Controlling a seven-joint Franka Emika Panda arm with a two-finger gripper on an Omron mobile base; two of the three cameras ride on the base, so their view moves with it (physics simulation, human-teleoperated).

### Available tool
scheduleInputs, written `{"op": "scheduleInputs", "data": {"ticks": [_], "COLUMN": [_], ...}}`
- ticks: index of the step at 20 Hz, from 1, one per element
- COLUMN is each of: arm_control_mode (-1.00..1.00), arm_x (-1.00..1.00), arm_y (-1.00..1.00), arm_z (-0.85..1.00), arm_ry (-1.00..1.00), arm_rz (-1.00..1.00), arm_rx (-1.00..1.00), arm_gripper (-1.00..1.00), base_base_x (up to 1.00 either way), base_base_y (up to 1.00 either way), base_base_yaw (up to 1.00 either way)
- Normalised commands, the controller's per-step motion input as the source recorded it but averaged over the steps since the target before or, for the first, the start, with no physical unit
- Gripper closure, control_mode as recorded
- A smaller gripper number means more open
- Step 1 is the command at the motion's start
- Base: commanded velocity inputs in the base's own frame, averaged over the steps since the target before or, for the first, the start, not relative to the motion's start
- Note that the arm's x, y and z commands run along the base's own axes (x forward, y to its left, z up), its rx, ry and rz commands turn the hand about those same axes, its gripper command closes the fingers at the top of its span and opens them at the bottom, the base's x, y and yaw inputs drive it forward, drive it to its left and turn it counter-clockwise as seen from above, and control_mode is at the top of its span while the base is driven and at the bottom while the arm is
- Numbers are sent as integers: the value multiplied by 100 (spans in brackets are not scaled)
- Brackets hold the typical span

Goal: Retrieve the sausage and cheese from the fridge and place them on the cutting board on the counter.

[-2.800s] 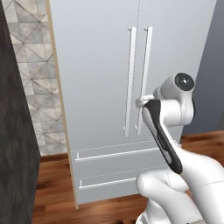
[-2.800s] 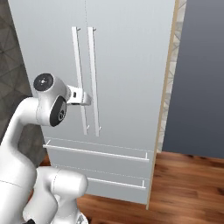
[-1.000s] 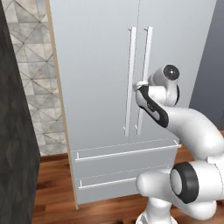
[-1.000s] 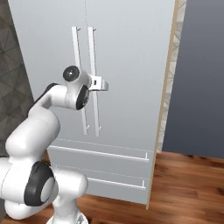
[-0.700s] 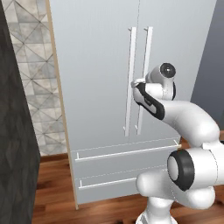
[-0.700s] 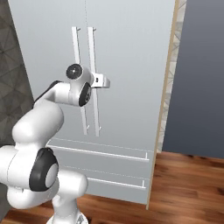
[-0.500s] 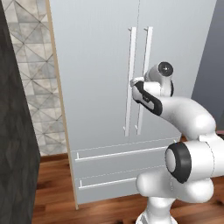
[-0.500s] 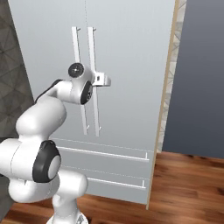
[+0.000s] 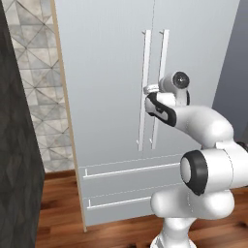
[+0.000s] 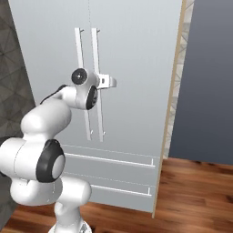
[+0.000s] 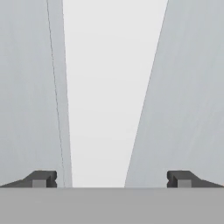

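Observation:
The fridge (image 9: 106, 72) stands straight ahead, a tall pale-grey unit with both doors shut. Two long white bar handles (image 9: 145, 87) run side by side down its middle. My gripper (image 9: 150, 89) is pressed up to these handles at mid height, also seen from the right (image 10: 109, 82). In the hand view my gripper (image 11: 111, 178) is open, and one white handle (image 11: 109, 87) runs between the two dark fingertips (image 11: 41, 178), untouched by either. The sausage, cheese, cutting board and counter are out of view.
Two drawers (image 9: 131, 170) sit at the fridge's base above a wooden floor (image 10: 195, 191). A dark panel (image 9: 14, 145) and a tiled wall (image 9: 38, 97) lie to the left. A dark grey wall (image 10: 209, 82) is on the right.
The arm has stretched forward and the hand has risen and closed in on the fridge handles. The jaws have stayed open and the doors have stayed shut.

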Motion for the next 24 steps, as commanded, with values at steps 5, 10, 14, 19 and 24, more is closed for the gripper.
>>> {"op": "scheduleInputs", "data": {"ticks": [5, 10, 14, 19, 24], "arm_control_mode": [-100, -100, -100, -100, -100], "arm_x": [61, 59, 6, -2, -67], "arm_y": [-1, 0, 0, 0, -2], "arm_z": [0, 0, 0, 0, -8], "arm_ry": [0, 6, 1, 0, 0], "arm_rz": [0, 0, 0, 0, -5], "arm_rx": [0, 0, 0, 0, 0], "arm_gripper": [-100, 100, 100, 100, 100], "base_base_x": [0, 0, 0, 0, 0], "base_base_y": [0, 0, 0, 0, 0], "base_base_yaw": [0, 0, 0, 0, 0]}}
